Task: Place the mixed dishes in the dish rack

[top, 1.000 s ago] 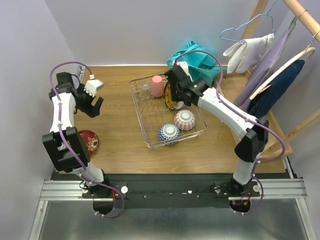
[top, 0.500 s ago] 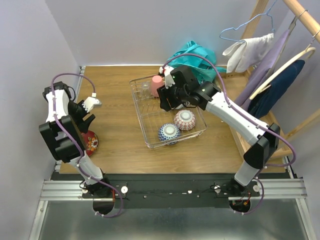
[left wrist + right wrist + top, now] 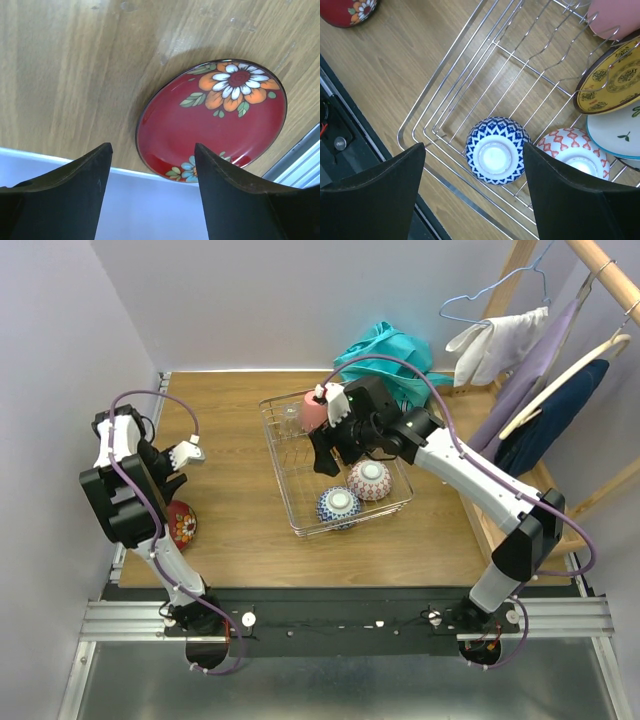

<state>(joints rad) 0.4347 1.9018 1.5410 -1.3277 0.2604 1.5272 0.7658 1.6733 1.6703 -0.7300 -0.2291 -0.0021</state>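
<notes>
One wire dish rack [image 3: 283,475] on the wooden table [image 3: 230,460] holds an upturned blue bowl [image 3: 495,155] and red-patterned bowl [image 3: 572,152] near, a gold saucer [image 3: 610,75] and pink cup [image 3: 615,17] farther back. My right gripper [image 3: 474,147] hangs above the blue bowl and my left gripper [image 3: 152,150] above the red floral saucer [image 3: 212,120] at the near left, both with fingers spread wide and empty.

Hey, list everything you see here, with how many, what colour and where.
dish rack: one, silver wire, mid-table
blue bowl: one, blue-white, upturned in rack
red bowl: one, red-white, beside it
cup: one, pink, rack's far end
glass: one, clear, beside cup
patterned saucer: one, yellow, on edge in rack
plate: one, white, blue rim, beside that saucer
flowered saucer: one, red, table, near left
cloth: one, teal, behind rack
clothes frame: one, wooden, far right
left claw: black, open, by flowered saucer
right claw: black, open, over rack
</notes>
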